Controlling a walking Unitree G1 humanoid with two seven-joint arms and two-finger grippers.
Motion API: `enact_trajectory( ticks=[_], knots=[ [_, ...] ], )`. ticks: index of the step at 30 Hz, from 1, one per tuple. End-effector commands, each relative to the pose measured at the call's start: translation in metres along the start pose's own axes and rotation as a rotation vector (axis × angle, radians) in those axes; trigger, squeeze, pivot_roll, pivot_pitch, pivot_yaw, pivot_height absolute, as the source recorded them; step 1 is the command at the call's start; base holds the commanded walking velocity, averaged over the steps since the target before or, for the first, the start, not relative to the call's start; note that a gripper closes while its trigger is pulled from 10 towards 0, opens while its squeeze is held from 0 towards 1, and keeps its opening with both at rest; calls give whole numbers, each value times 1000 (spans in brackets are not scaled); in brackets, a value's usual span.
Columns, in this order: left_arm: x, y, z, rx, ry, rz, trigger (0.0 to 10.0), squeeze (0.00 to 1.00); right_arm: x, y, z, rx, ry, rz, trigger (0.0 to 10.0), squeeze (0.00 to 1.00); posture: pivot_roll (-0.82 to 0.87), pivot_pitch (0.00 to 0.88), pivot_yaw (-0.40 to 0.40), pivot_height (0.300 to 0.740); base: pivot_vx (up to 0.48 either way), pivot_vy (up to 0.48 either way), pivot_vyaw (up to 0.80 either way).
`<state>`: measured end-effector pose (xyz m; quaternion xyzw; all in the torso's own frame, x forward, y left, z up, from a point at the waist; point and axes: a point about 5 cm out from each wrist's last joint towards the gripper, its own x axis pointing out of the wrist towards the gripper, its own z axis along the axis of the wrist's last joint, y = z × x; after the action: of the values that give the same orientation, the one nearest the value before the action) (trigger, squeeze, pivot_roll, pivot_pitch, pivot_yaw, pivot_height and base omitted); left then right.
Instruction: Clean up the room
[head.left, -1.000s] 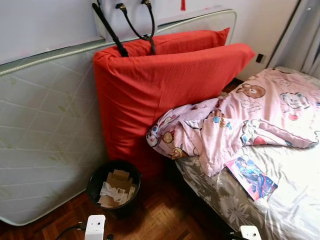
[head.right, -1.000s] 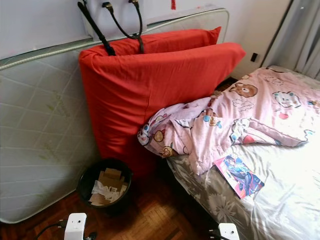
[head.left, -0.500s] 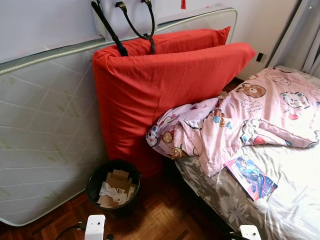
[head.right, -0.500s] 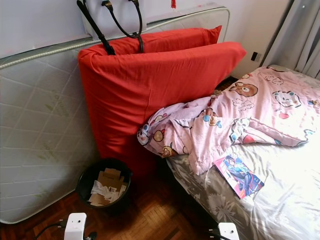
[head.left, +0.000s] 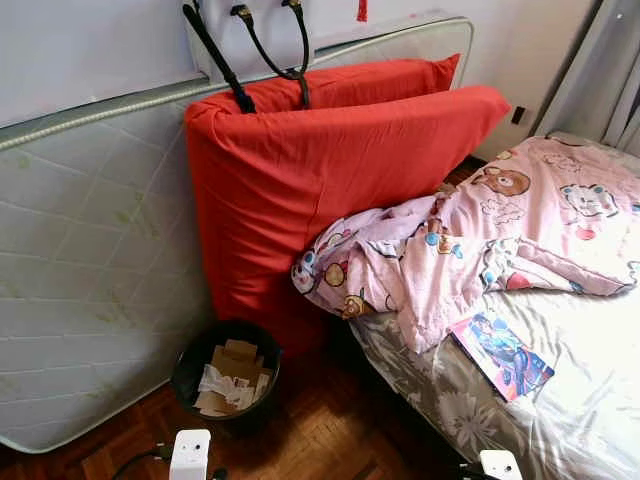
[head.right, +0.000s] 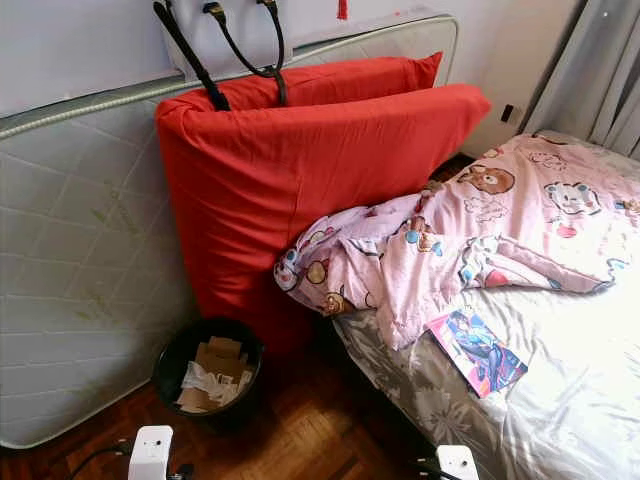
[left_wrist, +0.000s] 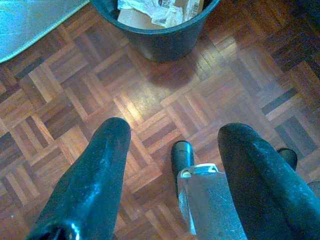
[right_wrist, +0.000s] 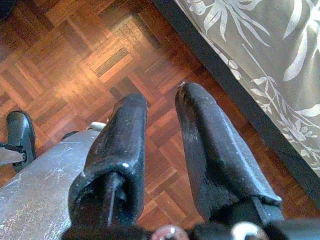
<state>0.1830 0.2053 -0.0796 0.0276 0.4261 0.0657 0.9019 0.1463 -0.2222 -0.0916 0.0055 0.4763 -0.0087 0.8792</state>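
A black waste bin (head.left: 228, 375) holding cardboard and crumpled paper stands on the parquet floor, at the foot of a red mattress (head.left: 330, 180). On the bed (head.left: 590, 420) to the right lie a rumpled pink cartoon blanket (head.left: 480, 240) and a colourful comic book (head.left: 502, 355) near the bed's edge. Both arms hang low. My left gripper (left_wrist: 175, 130) is open above the floor, with the bin (left_wrist: 155, 40) just ahead of it. My right gripper (right_wrist: 160, 97) is open with a narrow gap and nothing in it, over the floor beside the bed's side (right_wrist: 250, 70).
A white quilted mattress (head.left: 90, 260) leans on the wall behind the red one, and a white bag with black straps (head.left: 270, 40) sits on top. A grey curtain (head.left: 610, 70) hangs at the far right. Bare parquet (head.left: 330, 440) lies between bin and bed.
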Motion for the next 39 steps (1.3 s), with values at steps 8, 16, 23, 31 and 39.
enact_trajectory(
  ticks=[8,16,23,31,39],
  knots=[
    [12,38,76,-96,-44,11,10000,0,8,17,17,240,-19,-22,10000,0,27,0,-68,740,0,0,0],
    [11,40,73,-74,-41,14,10000,0,8,20,13,235,-14,-14,10000,0,21,0,-50,740,0,0,0],
    [11,41,75,-89,-36,12,10000,0,8,20,15,252,-18,-25,10000,0,22,0,-52,740,0,0,0],
    [12,39,77,-101,-38,1,10000,0,8,18,19,282,-43,-31,10000,0,30,0,-70,740,0,0,0],
    [11,41,90,-124,-167,28,10000,0,8,17,21,285,-55,-37,10000,0,32,0,-76,740,0,0,0]
  ],
)
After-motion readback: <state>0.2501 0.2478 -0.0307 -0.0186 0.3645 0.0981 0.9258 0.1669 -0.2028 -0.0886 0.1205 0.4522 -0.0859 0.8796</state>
